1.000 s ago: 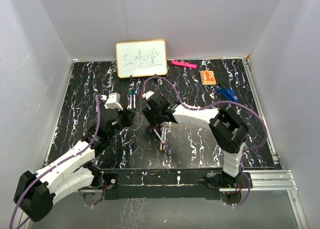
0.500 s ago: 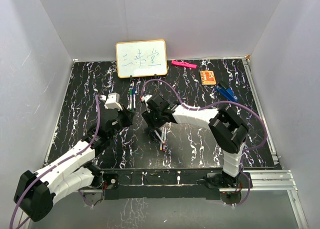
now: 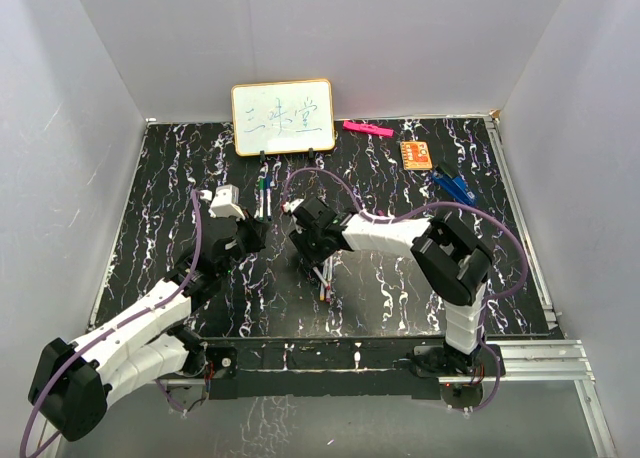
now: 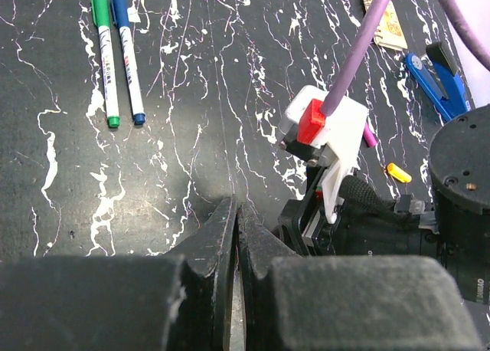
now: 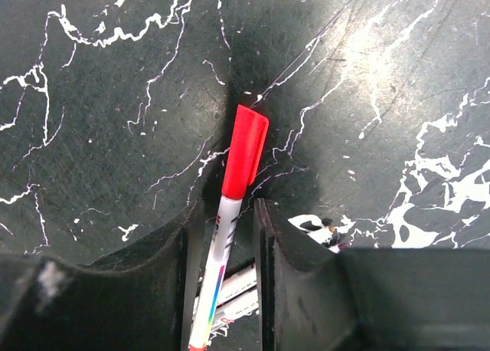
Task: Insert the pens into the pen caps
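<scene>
Well, my right pincer [image 5: 227, 207] stands slightly spread, a white pen [image 5: 218, 259] lying between its fingers with a gap on one side. Its camera alone shows that the pen's red cap [image 5: 246, 152] is on, pointing away from me over the black table [image 5: 92, 98]. More pens [image 5: 233, 290] peek out beneath my fingers. My left pincer [image 4: 236, 213] is pressed together well above the table. Ahead to its left lie a green-capped pen [image 4: 106, 60] and a blue-capped pen [image 4: 126, 56], side by side. Only this camera picks out a loose yellow cap [image 4: 398, 172] to the right, beside my right arm [image 4: 459, 175].
</scene>
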Available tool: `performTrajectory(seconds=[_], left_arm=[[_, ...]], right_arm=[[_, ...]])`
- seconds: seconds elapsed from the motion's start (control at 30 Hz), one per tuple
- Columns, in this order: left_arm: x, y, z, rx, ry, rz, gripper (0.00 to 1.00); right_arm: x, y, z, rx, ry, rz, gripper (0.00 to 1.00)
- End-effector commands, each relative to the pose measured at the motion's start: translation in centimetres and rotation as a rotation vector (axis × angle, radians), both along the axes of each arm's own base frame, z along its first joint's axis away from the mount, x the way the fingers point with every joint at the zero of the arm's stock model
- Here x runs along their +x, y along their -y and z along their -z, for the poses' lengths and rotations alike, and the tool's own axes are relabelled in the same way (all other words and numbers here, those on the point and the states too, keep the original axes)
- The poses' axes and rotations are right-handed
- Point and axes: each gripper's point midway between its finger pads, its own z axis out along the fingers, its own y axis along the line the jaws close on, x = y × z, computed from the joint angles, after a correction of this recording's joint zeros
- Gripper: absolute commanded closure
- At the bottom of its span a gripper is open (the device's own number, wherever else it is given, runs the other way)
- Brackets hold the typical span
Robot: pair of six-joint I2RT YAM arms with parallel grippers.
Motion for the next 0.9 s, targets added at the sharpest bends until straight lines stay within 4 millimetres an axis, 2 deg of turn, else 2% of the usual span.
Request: performTrajectory(seconds=[0.0, 0.13, 0.27, 0.4, 0.57, 0.7, 0.87], left_arm=[[0.5, -0.2, -0.9, -0.007, 0.027, -0.026, 0.97], [0.5, -0.3, -0.9, -0.005, 0.028, -0.03, 0.97], [0.5, -0.4, -0.9, -0.003, 0.026, -0.032, 0.98], [0.4, -0.4, -0.9, -0.001, 0.028, -0.028, 0.98], [0.3, -0.5, -1.0, 0.012, 0.034, -0.021, 0.98], [0.2, -0.5, -1.0, 0.014, 0.036, -0.011, 0.98], [-0.1, -0.4, -1.0, 0.022, 0.036, 0.004, 0.98]], right_arm=[[-1.6, 0.1, 1.3, -0.034, -0.025, -0.011, 0.75], [-1.8, 0.4, 1.9, -0.06, -0.032, -0.004, 1.0], [-0.8, 0.1, 1.4, -0.061, 0.0, 0.02, 1.0], [1.0, -0.6, 0.4, -0.06, 0.054, 0.067, 1.0], [4.4, -2.2, -1.9, -0.033, 0.15, 0.16, 1.0], [8.4, -3.8, -4.7, 0.017, 0.243, 0.271, 1.0], [12.8, -4.4, -6.2, 0.076, 0.288, 0.43, 1.0]])
